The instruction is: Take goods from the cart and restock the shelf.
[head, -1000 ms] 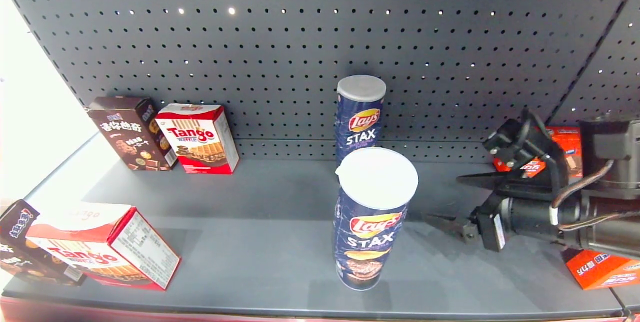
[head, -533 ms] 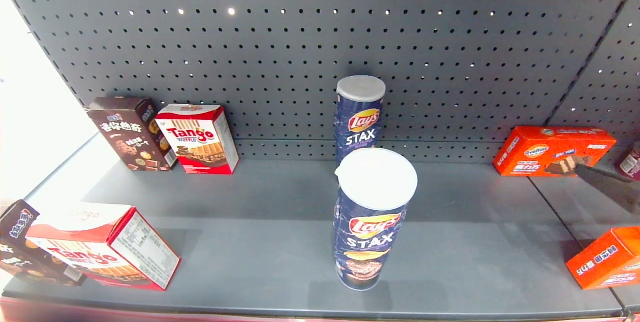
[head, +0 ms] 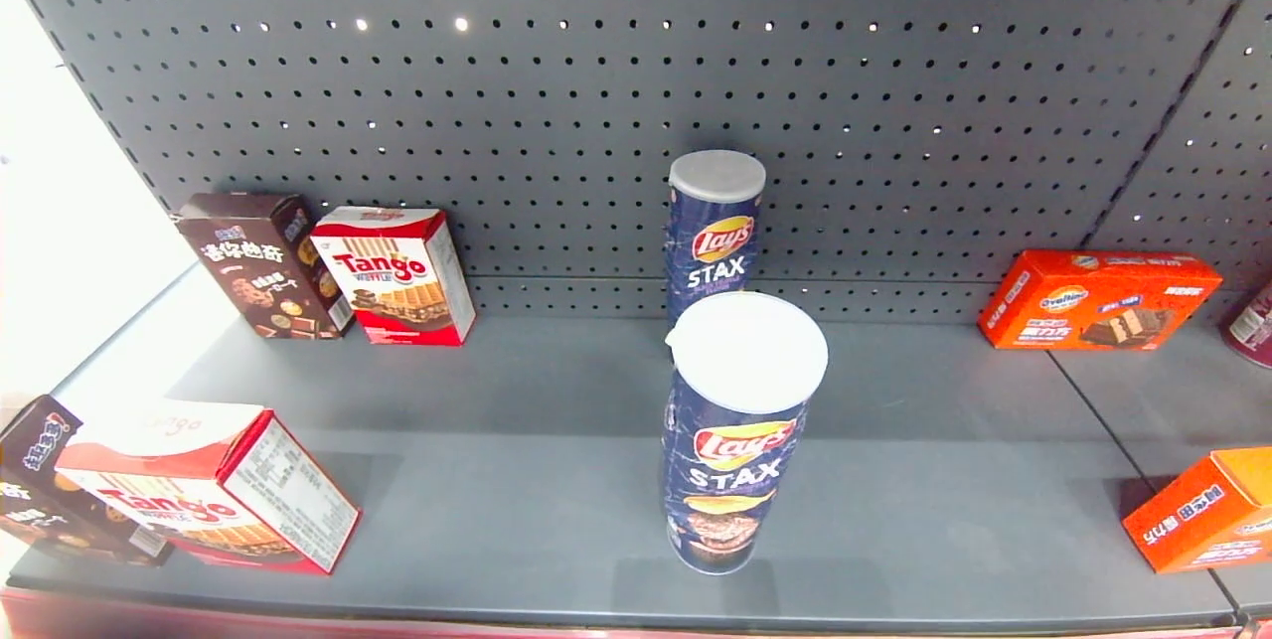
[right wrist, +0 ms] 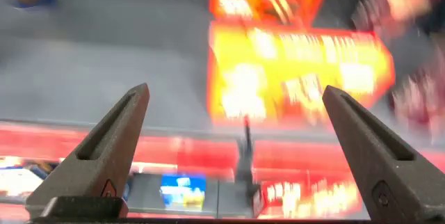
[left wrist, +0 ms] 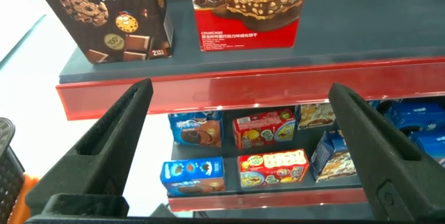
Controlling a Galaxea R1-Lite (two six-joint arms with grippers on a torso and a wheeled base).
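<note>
Two blue chip cans stand on the grey shelf, one at the front middle and one behind it against the pegboard. My left gripper is open and empty, held in front of the shelf's red front edge, below a brown cookie box and a red-and-white wafer box. My right gripper is open and empty too, facing an orange box near the shelf's front edge.
At the back left stand a brown cookie box and a wafer box; another such pair sits front left. Orange boxes lie back right and front right. Lower shelves hold snack boxes.
My right arm, which reached over the shelf beside the front can, has pulled back to the right and left the head view. Both cans stand as before.
</note>
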